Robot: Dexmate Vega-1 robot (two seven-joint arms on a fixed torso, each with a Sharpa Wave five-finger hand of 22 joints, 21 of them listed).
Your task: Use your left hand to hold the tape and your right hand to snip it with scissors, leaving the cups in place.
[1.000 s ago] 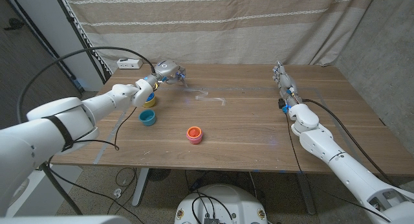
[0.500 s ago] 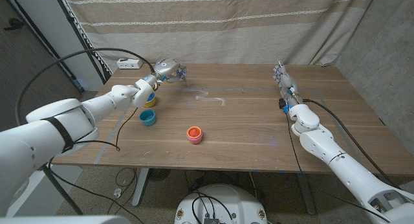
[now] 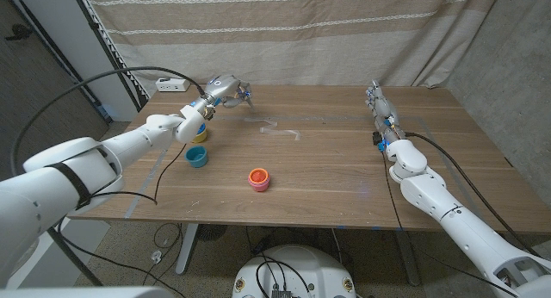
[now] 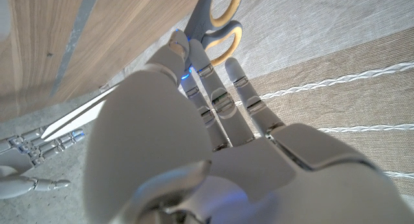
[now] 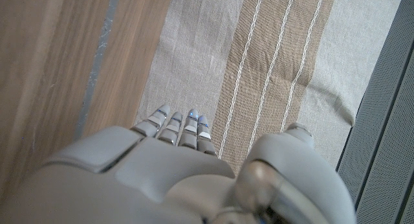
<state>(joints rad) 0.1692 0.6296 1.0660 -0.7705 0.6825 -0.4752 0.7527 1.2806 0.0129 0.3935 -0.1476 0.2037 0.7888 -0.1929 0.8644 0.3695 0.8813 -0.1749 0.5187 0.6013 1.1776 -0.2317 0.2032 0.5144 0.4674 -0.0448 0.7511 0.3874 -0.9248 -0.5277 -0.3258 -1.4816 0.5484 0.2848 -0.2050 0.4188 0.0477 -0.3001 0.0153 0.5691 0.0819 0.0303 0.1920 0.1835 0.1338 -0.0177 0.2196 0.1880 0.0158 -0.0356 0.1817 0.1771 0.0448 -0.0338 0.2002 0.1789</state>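
From the head view, our left hand hovers near the worktop's far left corner; it grips scissors. The tape itself we can make out on the worktop. Our right hand stands at the far right, fingers straight, holding nothing, well apart from the left. Three cups sit on the left half: yellow cup, blue cup, red cup. In the left wrist view, scissors are held in our left fingertips, long axis pointing away, far nearer this hand than the right. In the right wrist view, our right fingers extend, released.

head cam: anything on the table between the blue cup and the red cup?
Nothing. In the head view the wood between the blue cup and the red cup is bare.
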